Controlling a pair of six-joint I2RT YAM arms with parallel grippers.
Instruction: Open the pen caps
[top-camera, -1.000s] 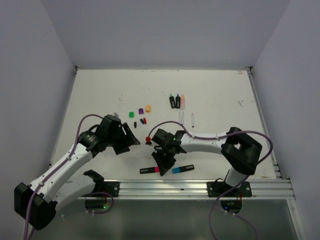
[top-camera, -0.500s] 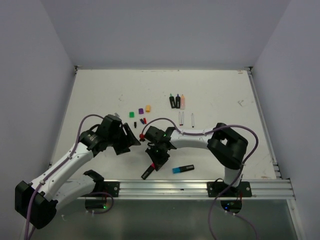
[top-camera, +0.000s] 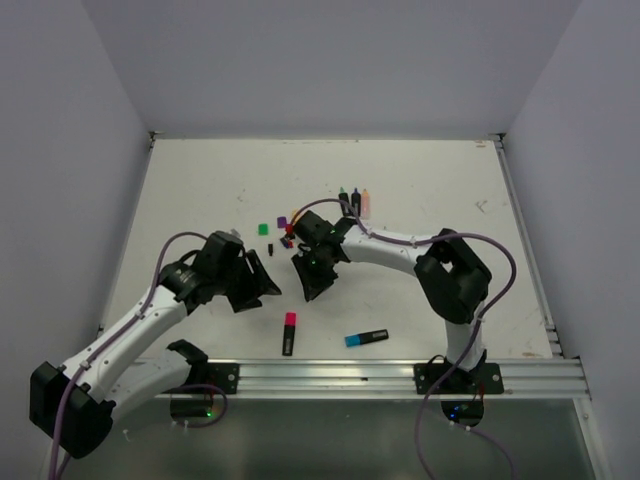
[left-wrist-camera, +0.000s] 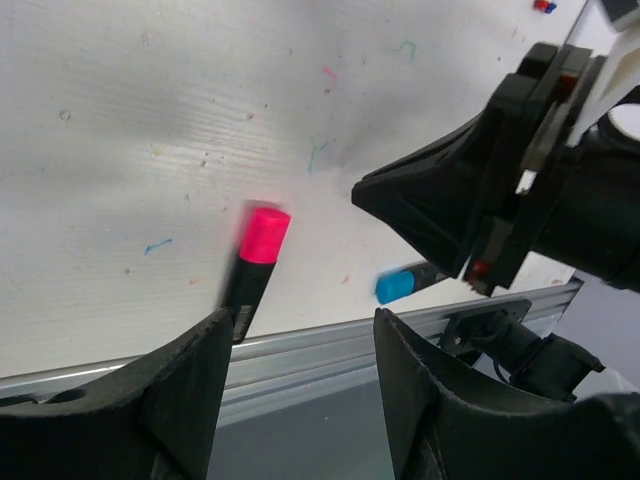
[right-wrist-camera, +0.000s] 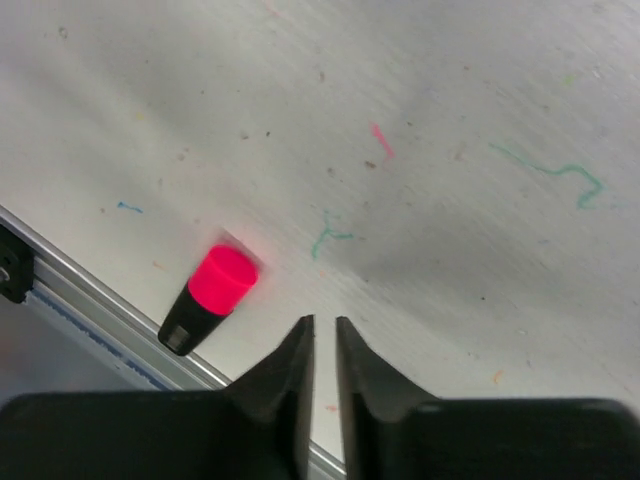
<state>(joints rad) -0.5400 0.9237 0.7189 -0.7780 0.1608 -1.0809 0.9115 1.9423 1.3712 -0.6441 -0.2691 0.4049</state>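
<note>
**Both hands empty over the bench, two capped highlighters lying by the front rail**

The white, pen-scribbled bench (top-camera: 200, 200) carries everything. The white right arm (top-camera: 455, 275) folds back sharply at its black elbow and stretches left across the middle of the bench, so its wrist ends in front of the left arm's. The white left arm (top-camera: 130, 335) rises from the near left corner and leans in towards the centre.

The black right hand (top-camera: 311, 290) points down at the bench. In its own camera the right hand (right-wrist-camera: 322, 325) has its two fingers all but closed, with a thin slit between them and nothing in it. It touches nothing. The black left hand (top-camera: 268, 284) faces it from just beside. In the left wrist view the left hand (left-wrist-camera: 300, 320) stands wide apart, with only bare bench and rail between the fingers, and it grips nothing.

The pink-capped black highlighter (top-camera: 289, 335) lies flat near the aluminium front rail, in front of both hands. Its pink cap (left-wrist-camera: 265, 235) is fitted on and turned away from the rail. The blue-capped black highlighter (top-camera: 366, 338) lies near it to the right, with the blue cap (top-camera: 353, 341) on its left end.

Three uncapped stubby highlighters (top-camera: 355, 203) sit side by side farther back. Left of them lie loose caps: a green cap (top-camera: 263, 228), a purple cap (top-camera: 282, 221) and a small black cap (top-camera: 270, 248).
</note>
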